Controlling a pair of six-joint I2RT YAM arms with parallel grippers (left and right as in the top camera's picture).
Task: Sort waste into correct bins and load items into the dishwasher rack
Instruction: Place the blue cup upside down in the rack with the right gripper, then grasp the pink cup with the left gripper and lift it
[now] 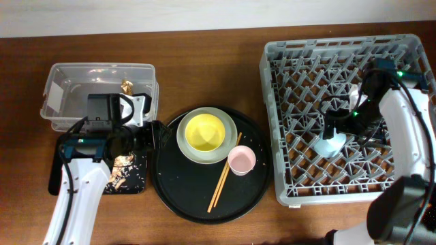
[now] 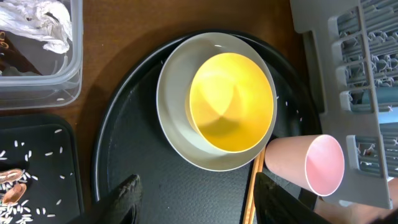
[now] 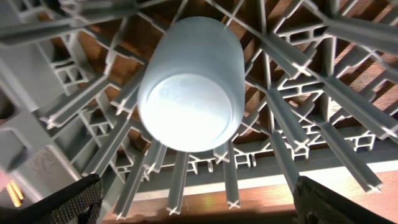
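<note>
The upturned blue cup (image 3: 189, 93) sat among the rack (image 3: 323, 93) pegs, right claw (image 3: 196, 196) wide apart, empty; left claw (image 2: 202, 193) gaped empty above the round tray (image 2: 143, 155).

Pale blue cup (image 3: 189, 93) amid grey rack (image 3: 357, 28) pegs

A clear tub (image 1: 73, 95), a shallow black tray (image 1: 56, 180), a round black tray (image 1: 184, 197) and a grey rack (image 1: 327, 46) were set on the brown wooden tabletop (image 1: 204, 68).

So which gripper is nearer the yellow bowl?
Left. The left gripper sits just left of the yellow bowl; the right gripper is over the dishwasher rack, by the blue cup.
</note>
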